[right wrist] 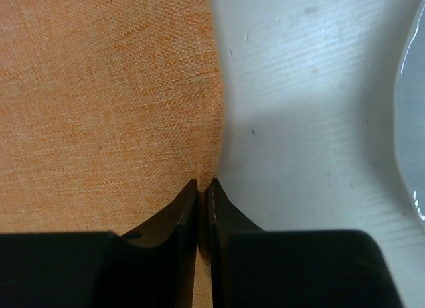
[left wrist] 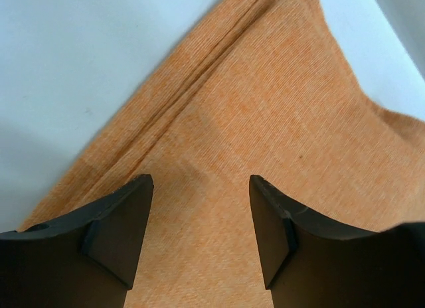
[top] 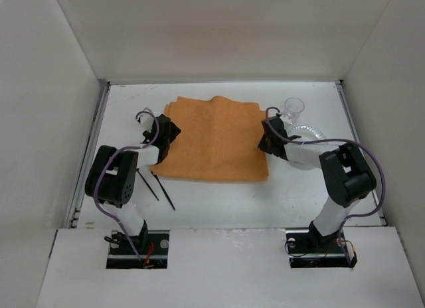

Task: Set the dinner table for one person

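Now my R gripper [right wrist: 202, 186] is pinched tight on the right edge of the mat [right wrist: 99, 102]. L gripper [left wrist: 200, 183] hangs over its left side, jaws apart, holding nothing. Mat lies mid on the table [top: 219, 202], w/ plate [top: 317, 131] & glass [top: 293, 109] just right.

Orange woven cloth mat [top: 212, 142], matte white dinner table [top: 299, 195], black fingers [left wrist: 123, 235], clear glass [top: 294, 109]
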Motion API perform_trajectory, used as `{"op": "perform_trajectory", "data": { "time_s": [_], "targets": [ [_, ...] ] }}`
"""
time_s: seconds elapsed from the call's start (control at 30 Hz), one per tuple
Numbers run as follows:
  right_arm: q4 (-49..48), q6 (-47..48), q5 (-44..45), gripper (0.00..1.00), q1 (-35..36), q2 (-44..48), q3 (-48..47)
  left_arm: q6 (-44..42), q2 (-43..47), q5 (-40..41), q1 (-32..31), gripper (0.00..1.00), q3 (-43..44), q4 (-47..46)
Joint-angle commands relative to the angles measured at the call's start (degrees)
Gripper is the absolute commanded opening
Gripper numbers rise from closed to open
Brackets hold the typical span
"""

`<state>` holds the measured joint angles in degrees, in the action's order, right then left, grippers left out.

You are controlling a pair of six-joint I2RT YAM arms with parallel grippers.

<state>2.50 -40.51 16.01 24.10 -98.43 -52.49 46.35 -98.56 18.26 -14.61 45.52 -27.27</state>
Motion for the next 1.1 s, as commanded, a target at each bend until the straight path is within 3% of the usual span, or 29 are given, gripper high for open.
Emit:
{"op": "perform_trajectory", "data": {
  "time_s": [0.0, 0.17, 0.47, 0.5, 0.63, 0.7, 0.9, 0.97, 1.07],
  "targets": [
    [-2.59, -1.06, 3.05, 0.13, -1.90, -0.79, -5.33, -1.52, 3.46, 2.57, 0.33, 0.58, -3.49, 0.20],
    [-1.01, 1.40, 6.93, 0.14, -4.63, -0.54, -8.77, -3.28, 6.45, 3.62, 0.33, 0.56, -6.14, 0.28],
    [-2.50, 1.40, 6.66, 0.20, -5.51, 4.38, -1.13, -4.33, 8.21, 4.32, -1.16, 0.54, -8.86, 1.95],
    [-2.68, 1.40, 6.67, 0.26, -5.77, 4.91, -0.60, -4.77, 7.86, 4.33, -1.42, 0.54, -8.95, 1.95],
    [-2.68, 2.19, 6.84, 0.65, -5.51, 8.16, 0.11, -4.78, 6.11, 4.06, -2.39, 0.53, -8.87, 1.95],
    [-2.24, 3.41, 8.24, 0.71, -5.34, 10.88, 0.11, -4.34, 6.71, 4.24, -2.65, 0.52, -8.87, 1.95],
    [-1.97, 6.59, 10.27, 0.69, -5.85, 18.98, -2.26, -7.32, 17.51, 8.98, -6.43, 0.50, -9.92, 2.04],
    [-2.94, 5.89, 9.57, 0.58, -9.71, 19.68, -2.27, -8.90, 22.60, 10.65, -8.01, 0.46, -11.15, 1.25],
    [-4.70, 4.30, 6.41, 0.26, -14.90, 20.65, -1.74, -10.92, 28.76, 10.48, -10.56, 0.29, -13.78, -1.02]
  ]
}}
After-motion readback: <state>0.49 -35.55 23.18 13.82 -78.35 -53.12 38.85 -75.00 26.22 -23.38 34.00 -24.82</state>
